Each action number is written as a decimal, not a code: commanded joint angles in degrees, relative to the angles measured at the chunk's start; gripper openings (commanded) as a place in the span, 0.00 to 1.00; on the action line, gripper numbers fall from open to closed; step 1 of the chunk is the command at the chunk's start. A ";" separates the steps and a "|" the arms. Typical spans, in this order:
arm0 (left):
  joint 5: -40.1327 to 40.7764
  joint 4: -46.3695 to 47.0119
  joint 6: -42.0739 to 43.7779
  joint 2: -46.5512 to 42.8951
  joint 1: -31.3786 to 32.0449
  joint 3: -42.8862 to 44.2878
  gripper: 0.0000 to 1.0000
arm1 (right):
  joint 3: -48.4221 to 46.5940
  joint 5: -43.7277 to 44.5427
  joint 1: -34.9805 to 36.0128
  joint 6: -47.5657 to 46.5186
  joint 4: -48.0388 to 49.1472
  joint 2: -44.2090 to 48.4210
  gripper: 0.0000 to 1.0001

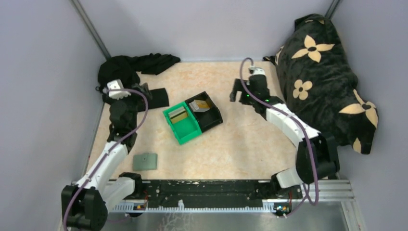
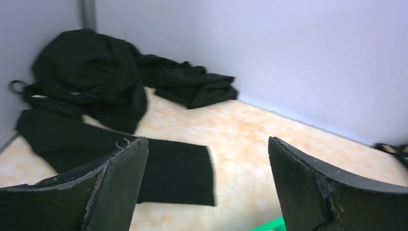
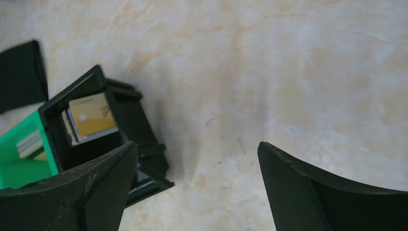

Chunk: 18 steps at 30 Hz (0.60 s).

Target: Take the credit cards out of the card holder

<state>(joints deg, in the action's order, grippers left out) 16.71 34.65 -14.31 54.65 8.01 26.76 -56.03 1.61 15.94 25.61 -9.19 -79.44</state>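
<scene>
- While both arms reach over the far half of the worktop (image 3: 298, 72), the left gripper (image 2: 207, 142) has its jaws spread as wide as they go with nothing between them, facing the black cloth (image 2: 91, 77) heaped in the far left corner.
- The right gripper (image 3: 197, 147) is equally wide apart and empty, above bare worktop just right of the black bin (image 3: 137, 120).
- The card holder (image 1: 145, 161) lies flat near the near edge, towards the left, just beside the left arm and well apart from both grippers. It is too small to tell whether any card is left in it.
- The credit cards that show are outside it. 1 tan-gold card (image 3: 91, 115) leans in the black bin, and at least 1 striped card (image 1: 178, 114) sits in the green bin (image 1: 188, 132), which touches the black bin mid-worktop.
- The holder looks soft and light, so it will likely slide or fold under a 1-sided pull. Pinning 1 panel near its edge seems wise.
- The cards look thin, stiff and slick. An exposed short edge is the place to pinch, squarely, or they may slip.
</scene>
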 commanded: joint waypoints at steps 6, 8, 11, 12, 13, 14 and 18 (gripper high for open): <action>-0.35 -27.66 -13.66 5.62 10.60 8.83 1.00 | -13.39 4.50 12.80 -8.94 -7.77 -10.93 0.86; -0.99 -27.96 -14.97 7.41 12.00 8.08 1.00 | -15.41 5.55 13.72 -9.63 -8.83 -13.27 0.86; 0.91 -27.98 -15.16 8.74 14.05 7.10 0.96 | -17.70 4.87 14.85 -10.50 -9.05 -16.33 0.86; 1.66 -27.97 -15.02 8.80 14.41 6.86 0.95 | -18.28 4.36 15.02 -10.71 -8.82 -17.41 0.86; 2.29 -27.99 -14.89 8.74 14.56 6.51 0.92 | -18.93 4.06 15.20 -10.82 -8.74 -18.25 0.86; 2.69 -27.88 -14.70 8.60 14.54 6.26 0.89 | -19.77 3.74 15.25 -10.84 -9.21 -19.26 0.86; 4.18 -27.96 -13.69 8.11 14.58 5.98 0.78 | -22.69 3.37 15.79 -11.25 -9.83 -22.19 0.87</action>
<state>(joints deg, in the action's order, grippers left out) 18.24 6.79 -27.88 64.03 22.41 32.88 -74.11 5.21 30.81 15.92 -19.05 -99.92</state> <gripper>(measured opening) 0.814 0.866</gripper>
